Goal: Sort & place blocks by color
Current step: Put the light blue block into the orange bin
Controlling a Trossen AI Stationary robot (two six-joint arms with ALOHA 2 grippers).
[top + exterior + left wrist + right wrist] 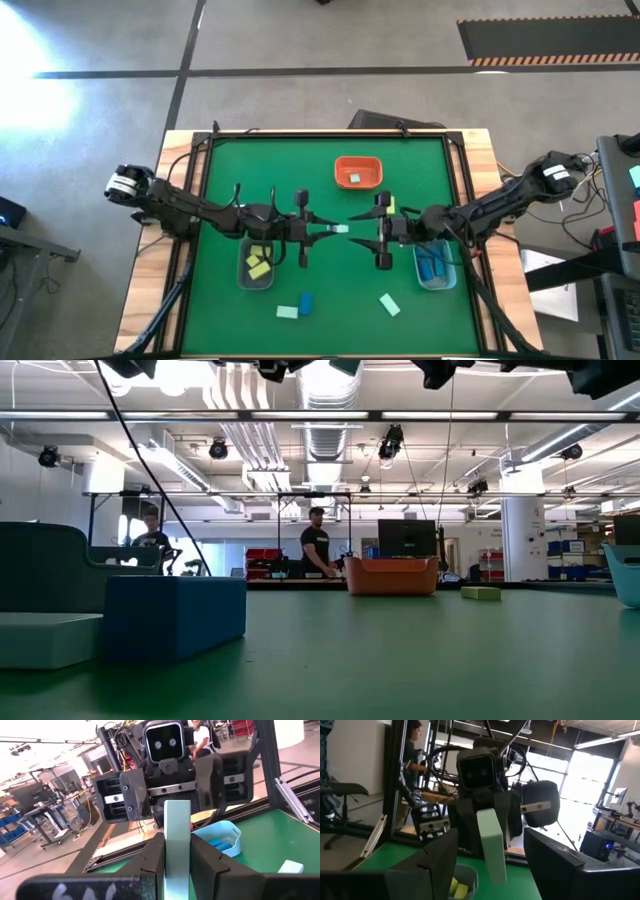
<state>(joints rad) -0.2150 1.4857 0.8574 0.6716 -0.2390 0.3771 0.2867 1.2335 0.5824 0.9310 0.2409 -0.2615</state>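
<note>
Both grippers meet nose to nose above the table's middle. My left gripper [328, 229] is shut on a pale mint block [341, 229]. My right gripper [358, 229] is open, with a finger on either side of that block's free end [492, 845] and a gap on both sides. The orange tray [357, 172] holds one mint block. Yellow blocks lie in the left clear bin [257, 265], blue ones in the right bin [436, 265]. A mint block [287, 311] and a blue block [305, 302] lie side by side near the near edge; another mint block [389, 304] lies to their right. My left gripper pinches the mint block between its two fingers [150, 855] by one end [177, 862]. The fingers come level from the table's left and lie along the block. The block is lifted clear of the table, and its free end [177, 812] sticks out toward the right gripper.
A yellow-green block [390, 206] lies on the mat behind the right gripper, between it and the tray. In the low view the blue block [175, 615] and mint block [45, 638] stand close by, with the tray [392, 575] farther off. People stand in the room beyond the table.
</note>
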